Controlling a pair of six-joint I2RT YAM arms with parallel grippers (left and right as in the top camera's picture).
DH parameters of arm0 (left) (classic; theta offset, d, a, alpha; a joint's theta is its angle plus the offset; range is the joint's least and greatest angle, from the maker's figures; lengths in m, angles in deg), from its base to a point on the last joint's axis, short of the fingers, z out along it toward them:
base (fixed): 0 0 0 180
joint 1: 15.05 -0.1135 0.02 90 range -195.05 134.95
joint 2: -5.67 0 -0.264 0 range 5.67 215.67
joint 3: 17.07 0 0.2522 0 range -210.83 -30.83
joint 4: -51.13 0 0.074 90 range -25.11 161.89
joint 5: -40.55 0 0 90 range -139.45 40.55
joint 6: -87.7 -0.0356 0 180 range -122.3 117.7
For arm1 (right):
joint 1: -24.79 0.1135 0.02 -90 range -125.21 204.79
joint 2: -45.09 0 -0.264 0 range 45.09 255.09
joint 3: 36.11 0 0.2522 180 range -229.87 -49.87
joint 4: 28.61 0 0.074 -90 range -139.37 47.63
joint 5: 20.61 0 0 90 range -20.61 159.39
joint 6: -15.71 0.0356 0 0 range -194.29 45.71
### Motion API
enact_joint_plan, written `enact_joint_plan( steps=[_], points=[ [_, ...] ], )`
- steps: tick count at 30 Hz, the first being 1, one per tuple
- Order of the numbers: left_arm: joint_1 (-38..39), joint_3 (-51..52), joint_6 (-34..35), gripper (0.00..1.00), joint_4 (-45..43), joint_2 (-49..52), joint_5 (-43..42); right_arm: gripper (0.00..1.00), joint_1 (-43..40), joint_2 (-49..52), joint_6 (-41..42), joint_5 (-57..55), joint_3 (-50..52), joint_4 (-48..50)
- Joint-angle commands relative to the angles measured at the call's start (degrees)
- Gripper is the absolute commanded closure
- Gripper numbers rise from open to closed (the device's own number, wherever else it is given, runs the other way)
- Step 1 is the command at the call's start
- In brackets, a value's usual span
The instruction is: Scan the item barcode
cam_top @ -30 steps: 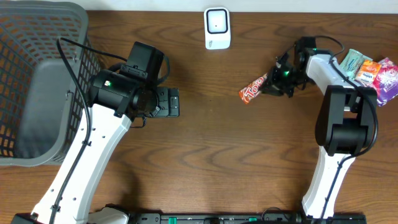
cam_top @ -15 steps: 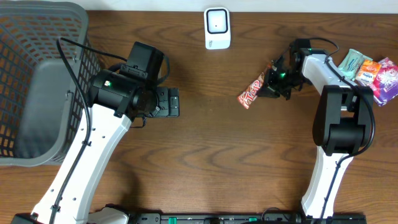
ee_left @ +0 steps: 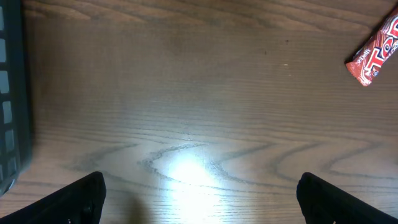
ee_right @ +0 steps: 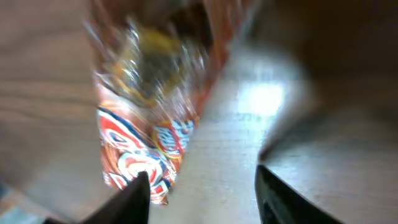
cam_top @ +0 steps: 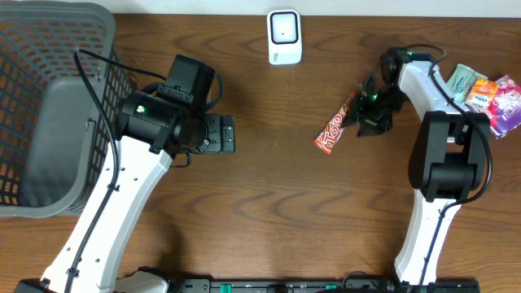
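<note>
A red and orange candy bar (cam_top: 333,129) lies slanted on the wooden table, left of my right gripper (cam_top: 365,114). In the right wrist view the bar (ee_right: 149,99) is blurred and reaches down beside the left fingertip (ee_right: 134,196). The right gripper (ee_right: 202,177) is open, with bare wood between its jaws. The white scanner (cam_top: 284,37) stands at the table's far edge. My left gripper (cam_top: 221,133) hovers mid-left, open and empty. In the left wrist view that gripper (ee_left: 202,202) has only wood between its fingers, and the bar (ee_left: 376,50) shows at the upper right.
A grey mesh basket (cam_top: 49,106) fills the left side of the table. A pile of colourful snack packets (cam_top: 487,94) lies at the right edge, behind the right arm.
The right gripper, shut on the candy bar a moment ago, has spread its jaws. The bar has swung to a steeper slant and now lies slightly lower on the table. The left arm has not moved.
</note>
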State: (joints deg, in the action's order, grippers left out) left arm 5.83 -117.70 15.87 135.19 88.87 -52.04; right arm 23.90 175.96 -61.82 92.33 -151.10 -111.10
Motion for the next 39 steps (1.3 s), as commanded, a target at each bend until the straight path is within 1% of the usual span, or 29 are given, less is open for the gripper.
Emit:
enact_joint_plan(
  steps=[1,3,7,10,14,18,20,21,25,29,32,39],
  points=[
    [0.0,-0.3,0.1,0.02,0.2,0.1,0.9,0.44,0.2,0.6,0.4,-1.6,-2.1,1.2],
    [0.0,-0.3,0.1,0.02,0.2,0.1,0.9,0.43,0.4,0.6,3.0,-0.9,-1.2,3.1],
    [0.0,-0.3,0.1,0.02,0.2,0.1,0.9,0.41,0.9,0.6,4.4,3.8,0.9,7.6],
    [0.0,-0.3,0.1,0.02,0.2,0.1,0.9,0.43,1.9,0.6,8.8,2.9,4.7,12.9],
    [0.0,-0.3,0.1,0.02,0.2,0.1,0.9,0.47,3.2,0.6,12.0,2.6,9.9,19.9],
    [0.0,-0.3,0.1,0.02,0.2,0.1,0.9,0.64,4.3,0.6,12.4,2.1,13.9,24.6],
    [0.0,-0.3,0.1,0.02,0.2,0.1,0.9,0.83,4.8,0.6,12.3,0.2,14.5,25.0],
    [0.0,-0.3,0.1,0.02,0.2,0.1,0.9,0.99,5.0,0.6,12.3,-0.7,14.5,25.0],
    [0.0,-0.3,0.1,0.02,0.2,0.1,0.9,0.99,5.6,0.6,10.1,-1.1,14.2,25.5],
    [0.0,-0.3,0.1,0.02,0.2,0.1,0.9,0.99,5.6,0.6,6.9,3.7,12.3,24.5],
    [0.0,-0.3,0.1,0.02,0.2,0.1,0.9,0.99,5.6,0.6,4.8,7.6,8.9,22.1],
    [0.0,-0.3,0.1,0.02,0.2,0.1,0.9,0.99,7.2,0.6,1.0,7.6,-0.1,15.0]
  ],
)
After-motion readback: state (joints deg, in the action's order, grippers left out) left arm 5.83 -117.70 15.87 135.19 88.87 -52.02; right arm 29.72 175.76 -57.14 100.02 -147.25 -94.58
